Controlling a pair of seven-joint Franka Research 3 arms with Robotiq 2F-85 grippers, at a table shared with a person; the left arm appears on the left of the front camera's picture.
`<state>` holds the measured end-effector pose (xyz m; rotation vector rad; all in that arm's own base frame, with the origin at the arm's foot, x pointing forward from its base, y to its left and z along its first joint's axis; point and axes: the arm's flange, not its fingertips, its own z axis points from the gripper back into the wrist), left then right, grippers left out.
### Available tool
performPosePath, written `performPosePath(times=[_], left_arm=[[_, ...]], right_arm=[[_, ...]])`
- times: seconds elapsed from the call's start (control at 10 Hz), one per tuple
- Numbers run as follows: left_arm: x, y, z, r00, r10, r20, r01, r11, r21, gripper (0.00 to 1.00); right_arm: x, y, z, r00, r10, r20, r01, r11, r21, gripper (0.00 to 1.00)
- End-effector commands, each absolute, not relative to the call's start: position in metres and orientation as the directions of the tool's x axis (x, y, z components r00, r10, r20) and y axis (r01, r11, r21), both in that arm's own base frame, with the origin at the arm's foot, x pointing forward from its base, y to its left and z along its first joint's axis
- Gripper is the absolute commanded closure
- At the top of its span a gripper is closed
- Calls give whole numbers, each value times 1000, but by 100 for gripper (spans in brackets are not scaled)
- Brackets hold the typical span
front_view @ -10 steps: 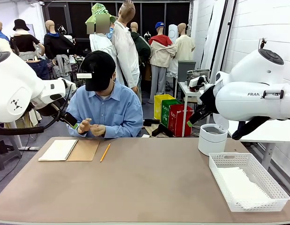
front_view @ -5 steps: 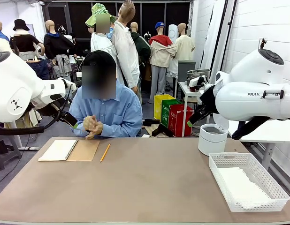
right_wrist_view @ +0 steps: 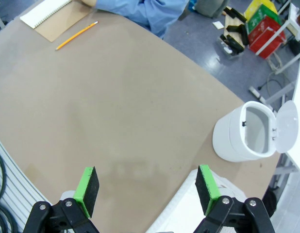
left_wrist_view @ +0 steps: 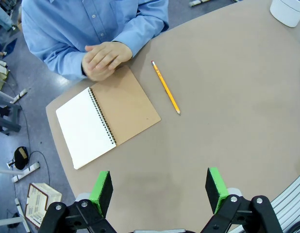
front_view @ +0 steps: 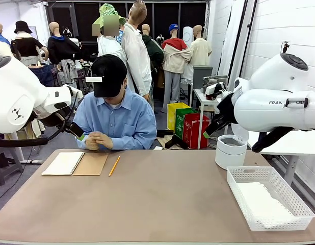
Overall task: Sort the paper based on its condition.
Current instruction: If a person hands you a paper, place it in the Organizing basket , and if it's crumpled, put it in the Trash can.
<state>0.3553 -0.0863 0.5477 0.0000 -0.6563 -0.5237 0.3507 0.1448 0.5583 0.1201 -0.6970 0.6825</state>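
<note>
Only the person's head and hands (front_view: 98,141) have moved: the hands were up and fidgeting a second ago and now rest clasped at the far edge of the table (front_view: 162,204), just beside the notebook (front_view: 76,163). Both arms hang where they were. From the front, the paper (front_view: 260,201) lies as flat white sheets in the basket (front_view: 233,188) at the near right, with a white bin (front_view: 230,151) just behind it and a pencil (front_view: 114,166) near the notebook.

Looking down from the left wrist, the left fingers (left_wrist_view: 102,190) are spread wide with nothing between them, high above the notebook (left_wrist_view: 108,119) and pencil (left_wrist_view: 165,87); the clasped hands (left_wrist_view: 104,59) touch the notebook's far corner.

From the right wrist, the right fingers (right_wrist_view: 88,188) are likewise wide apart and empty over bare table, and the bin (right_wrist_view: 247,136) stands with its lid flipped up.

My guess is the robot is waiting between sheets. The next move needs a fresh sheet on the table, then a call on its condition, probably basket or bin.
</note>
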Motion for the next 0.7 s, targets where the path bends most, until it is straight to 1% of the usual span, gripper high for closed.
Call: performPosePath(times=[0.0,0.6], left_arm=[[356,-86,547,669,-464,581,464,871,161,0],[356,-86,547,669,-464,581,464,871,161,0]], right_arm=[[352,143,559,562,536,630,-615,780,-114,0],[352,143,559,562,536,630,-615,780,-114,0]])
